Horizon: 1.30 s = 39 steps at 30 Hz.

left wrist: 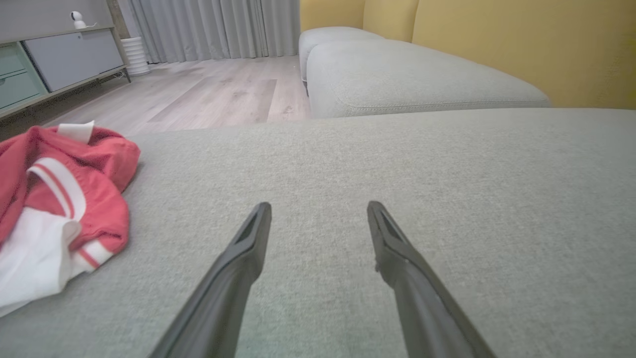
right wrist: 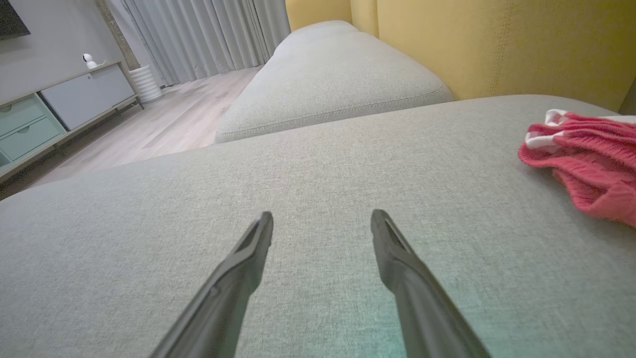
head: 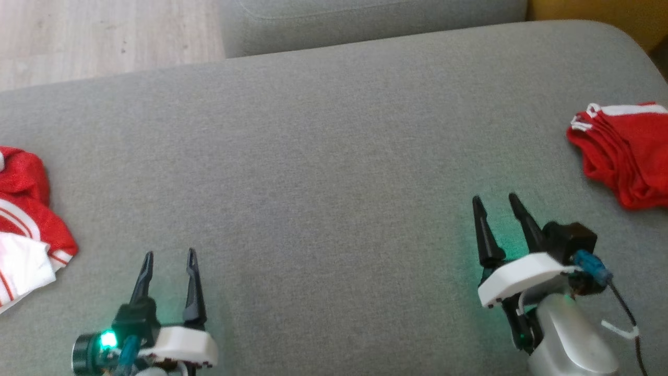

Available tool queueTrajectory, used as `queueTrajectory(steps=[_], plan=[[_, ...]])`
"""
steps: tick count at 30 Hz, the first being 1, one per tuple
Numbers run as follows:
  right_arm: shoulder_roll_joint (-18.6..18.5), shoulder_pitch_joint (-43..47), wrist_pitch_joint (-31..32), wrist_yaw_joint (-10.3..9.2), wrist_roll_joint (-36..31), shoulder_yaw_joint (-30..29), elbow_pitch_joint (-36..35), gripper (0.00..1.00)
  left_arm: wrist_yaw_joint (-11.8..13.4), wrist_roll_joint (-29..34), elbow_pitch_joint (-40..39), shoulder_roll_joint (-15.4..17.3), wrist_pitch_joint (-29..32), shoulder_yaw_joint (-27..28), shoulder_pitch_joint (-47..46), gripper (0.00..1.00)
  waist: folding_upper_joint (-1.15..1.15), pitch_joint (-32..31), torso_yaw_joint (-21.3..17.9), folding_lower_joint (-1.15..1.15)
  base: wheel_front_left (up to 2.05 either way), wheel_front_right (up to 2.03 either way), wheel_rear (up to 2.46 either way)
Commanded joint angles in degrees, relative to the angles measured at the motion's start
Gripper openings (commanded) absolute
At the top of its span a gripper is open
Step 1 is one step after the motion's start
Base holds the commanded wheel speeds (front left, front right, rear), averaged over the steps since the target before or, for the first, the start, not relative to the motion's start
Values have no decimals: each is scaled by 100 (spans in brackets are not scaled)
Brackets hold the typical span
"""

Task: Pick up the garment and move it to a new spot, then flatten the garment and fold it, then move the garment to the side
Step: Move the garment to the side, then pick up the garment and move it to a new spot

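— At the left edge of the grey sofa cushion (head: pixel 334 156) lies the crumpled red-and-white garment (head: pixel 26 219). It seems to run along that edge, though the frame cuts part of it off.
— Which arm is nearer?
— The left gripper (head: pixel 170 253). Its fingers are spread wide and empty near the front edge, and the garment sits to its left and slightly ahead.
— And rightward?
— The right gripper (head: pixel 494 197) is equally wide and empty, well apart from that heap. A folded-looking red pile (head: pixel 626 156) at the right edge is probably finished.
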Motion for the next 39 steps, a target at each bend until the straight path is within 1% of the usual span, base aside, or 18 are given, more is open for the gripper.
queueTrajectory(steps=[1,7,11,16,24,28,30,33,36,39], plan=[[36,-62,-53,-5,-37,135,-190,100,47,-34,-124,32,-15,264,-64,100,0,-44,46,1,0,0,0],[36,-42,-53,-5,-68,148,-246,100,12,-12,-112,7,-15,282,-84,100,0,-24,207,1,0,0,0],[36,-62,-53,-5,-60,122,-265,100,-3,-12,-104,-7,-15,261,-146,100,0,64,478,1,0,0,0],[36,-98,-53,-5,-121,79,-292,100,4,-60,-81,-19,-15,203,-228,100,0,217,1078,1,0,0,0],[37,-125,-53,-5,-236,206,-254,100,42,-326,18,-23,-15,191,-139,100,0,298,2219,1,0,0,0],[37,-159,-53,-5,-153,345,-226,100,3,-339,102,-24,-15,348,-35,100,0,277,2596,1,0,0,0],[37,-168,-53,-5,-93,434,-234,100,-49,-328,132,-24,-15,434,4,100,0,274,2722,1,0,0,0],[37,-172,-53,-5,-37,562,-264,100,-94,-317,114,-24,-15,599,41,100,0,284,2811,1,0,0,0],[37,-191,-53,-5,-23,635,-299,100,-155,-299,53,-8,-15,796,1,100,0,345,2804,1,0,0,0],[37,-258,-53,-5,-41,690,-366,100,-242,-295,-21,87,-15,1008,-135,100,0,467,2725,1,0,0,0]])
